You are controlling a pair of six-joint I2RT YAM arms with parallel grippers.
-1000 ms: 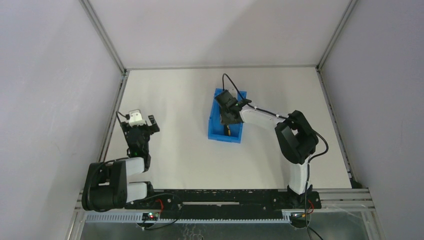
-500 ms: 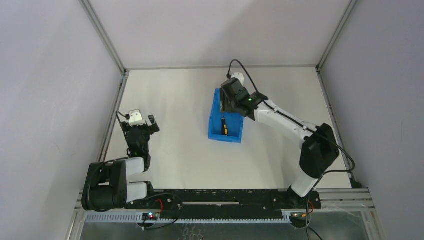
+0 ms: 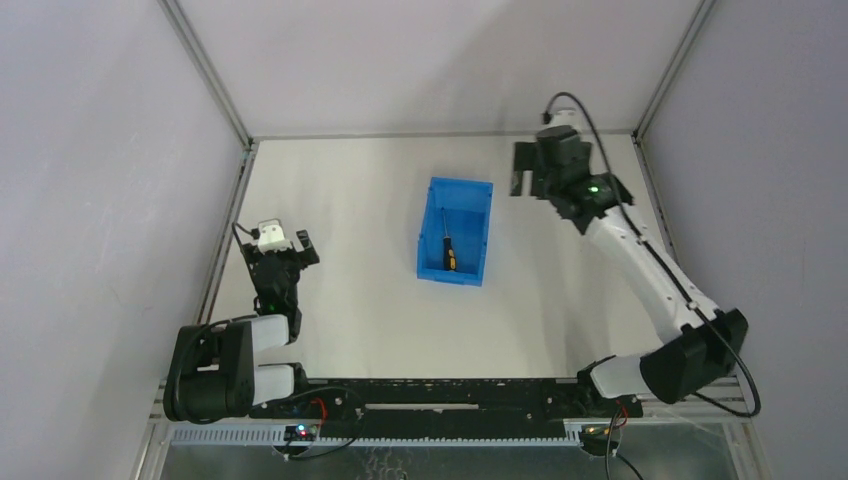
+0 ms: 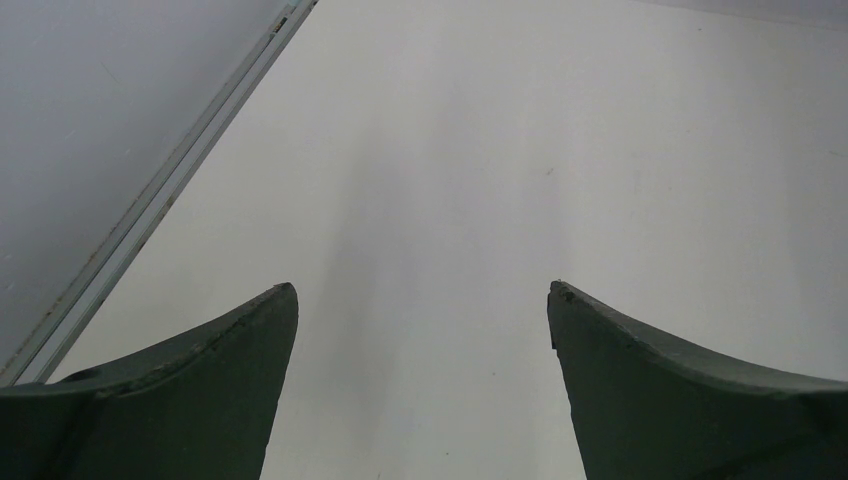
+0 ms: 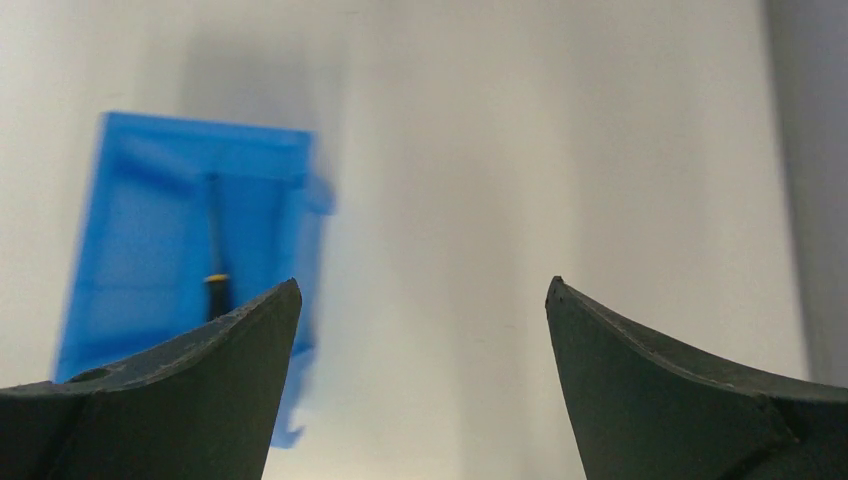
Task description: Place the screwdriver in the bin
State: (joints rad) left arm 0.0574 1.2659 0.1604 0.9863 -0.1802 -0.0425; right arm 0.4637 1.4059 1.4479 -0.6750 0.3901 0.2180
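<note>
On the white desk [image 3: 350,200] the blue bin [image 3: 450,274] stands near the middle, and the task looks done, with at most the arm left to park. The right claw [image 3: 528,183] hangs released and empty over bare desk, off the bin's far right corner and clear of it. The left claw [image 3: 290,238], likewise spread and holding nothing, sits by the left rail. The screwdriver [image 3: 446,243] lies flat inside the bin, along its length, handle toward the near end.

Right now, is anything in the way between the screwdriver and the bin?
No, nothing is. The screwdriver lies inside the bin, on its floor. The right gripper is open and empty, off to the bin's right.
</note>
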